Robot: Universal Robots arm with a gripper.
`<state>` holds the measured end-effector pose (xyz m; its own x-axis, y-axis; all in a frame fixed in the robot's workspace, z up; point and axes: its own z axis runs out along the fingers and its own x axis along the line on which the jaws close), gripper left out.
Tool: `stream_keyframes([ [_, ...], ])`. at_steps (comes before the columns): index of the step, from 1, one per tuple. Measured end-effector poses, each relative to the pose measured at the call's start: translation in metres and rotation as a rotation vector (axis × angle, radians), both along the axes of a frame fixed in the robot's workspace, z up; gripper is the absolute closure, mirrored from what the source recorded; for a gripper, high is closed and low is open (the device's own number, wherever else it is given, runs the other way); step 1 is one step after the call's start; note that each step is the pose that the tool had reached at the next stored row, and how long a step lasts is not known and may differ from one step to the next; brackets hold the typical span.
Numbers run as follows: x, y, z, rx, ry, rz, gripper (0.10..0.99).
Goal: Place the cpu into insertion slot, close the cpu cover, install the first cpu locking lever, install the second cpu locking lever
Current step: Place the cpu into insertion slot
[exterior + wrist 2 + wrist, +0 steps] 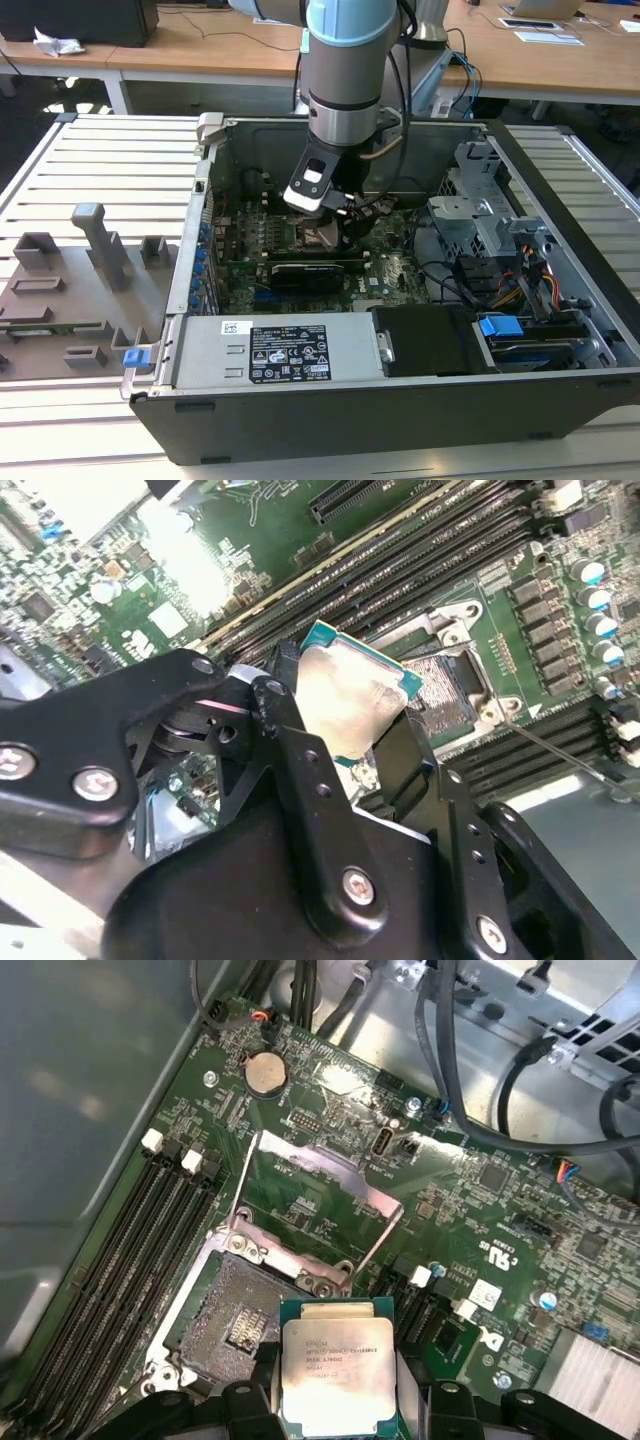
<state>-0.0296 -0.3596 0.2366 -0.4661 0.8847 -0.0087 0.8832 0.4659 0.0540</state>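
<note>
My gripper [350, 730] is shut on the cpu [355, 690], a small square chip with a silvery top and a tan-green edge, held by two opposite sides between black fingers [290, 730]. In the first wrist view the cpu [335, 1365] hangs tilted just beside and above the open insertion slot [235, 1315], whose dark contact field is bare. The cpu cover [372, 1198], a thin metal frame with a large window, stands swung up at the slot's far side. In the exterior view the gripper [320, 225] is low inside the computer case, over the motherboard.
Rows of memory slots [120, 1250] run along one side of the slot. A thin metal lever [560, 750] lies off the slot's corner. Cables [480, 1080] and a drive cage [490, 215] crowd the exterior view's right. The power supply [280, 350] lies along the case front.
</note>
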Motion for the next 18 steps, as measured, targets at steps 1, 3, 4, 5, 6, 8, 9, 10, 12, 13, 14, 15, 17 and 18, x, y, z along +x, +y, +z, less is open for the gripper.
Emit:
stream_keyframes([
  [1, 0.0000, 0.0000, 0.0036, -0.002, 0.0001, 0.000, 0.541],
  [3, 0.0000, 0.0000, 0.0085, -0.006, 0.0001, 0.000, 0.541],
  [4, 0.0000, 0.0000, 0.0122, -0.009, 0.0000, 0.000, 0.541],
  [5, 0.0000, 0.0005, 0.0133, -0.018, -0.0001, -0.001, 0.541],
  [6, 0.0000, 0.0020, 0.0134, -0.031, 0.0001, -0.003, 0.541],
  [8, 0.0001, 0.0055, 0.0133, -0.042, 0.0002, -0.005, 0.541],
  [9, 0.0003, 0.0101, 0.0134, -0.048, 0.0007, -0.005, 0.541],
  [10, 0.0005, 0.0140, 0.0134, -0.051, 0.0012, -0.005, 0.541],
  [12, 0.0007, 0.0195, 0.0133, -0.057, 0.0017, -0.006, 0.541],
  [13, 0.0007, 0.0262, 0.0134, -0.063, 0.0024, -0.006, 0.541],
  [14, 0.0008, 0.0310, 0.0134, -0.066, 0.0024, -0.006, 0.541],
  [15, 0.0007, 0.0353, 0.0134, -0.068, 0.0025, -0.006, 0.541],
  [17, 0.0008, 0.0374, 0.0134, -0.068, 0.0025, -0.006, 0.541],
  [18, 0.0008, 0.0374, 0.0134, -0.068, 0.0024, -0.005, 0.541],
])
